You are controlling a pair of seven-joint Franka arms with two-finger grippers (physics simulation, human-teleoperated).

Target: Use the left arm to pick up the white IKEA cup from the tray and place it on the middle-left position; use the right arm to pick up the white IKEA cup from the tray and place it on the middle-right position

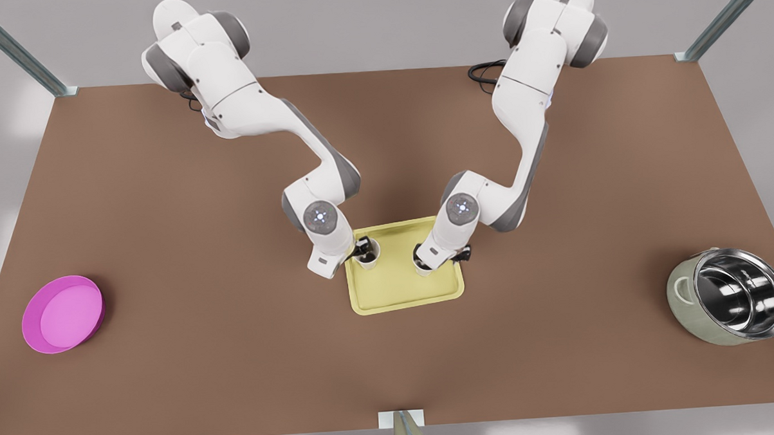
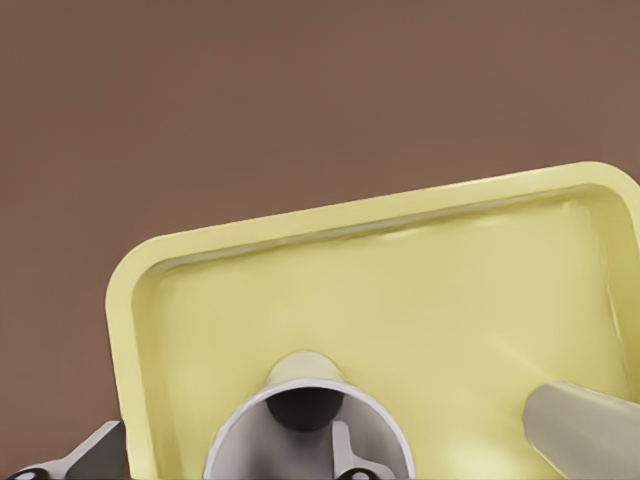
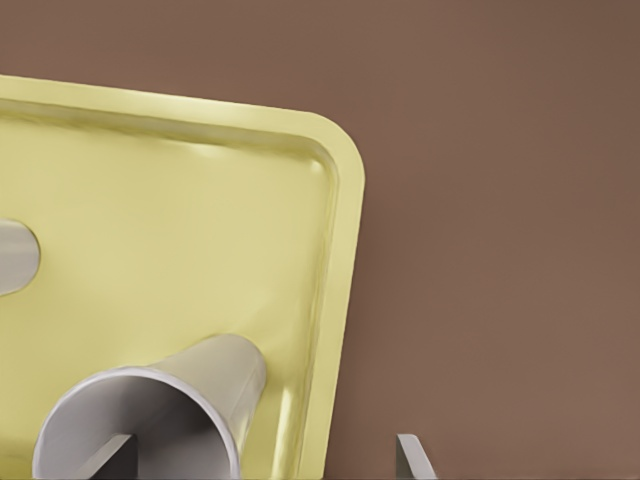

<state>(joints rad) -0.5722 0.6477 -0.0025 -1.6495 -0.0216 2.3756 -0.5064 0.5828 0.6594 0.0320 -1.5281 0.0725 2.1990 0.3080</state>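
Observation:
The pale yellow tray (image 1: pixel 402 288) (image 2: pixel 400 300) (image 3: pixel 150 200) lies mid-table with two white cups upright on it. My left gripper (image 1: pixel 427 258) (image 2: pixel 205 460), on the arm at the front view's right, is down at one cup (image 1: pixel 421 268) (image 2: pixel 300 375). It is open, with one finger inside the rim and one outside. My right gripper (image 1: pixel 362 249) (image 3: pixel 260 460), on the arm at the front view's left, straddles the wall of the other cup (image 1: pixel 369 257) (image 3: pixel 215 375) in the same way and is open. Each wrist view also catches the other arm's cup (image 2: pixel 585 425) (image 3: pixel 15 255).
A magenta bowl (image 1: pixel 62 314) sits near the table edge at the front view's left. At the far right a steel pot (image 1: pixel 734 295) stands upright. Bare brown tabletop (image 1: pixel 236 326) spreads on both sides of the tray.

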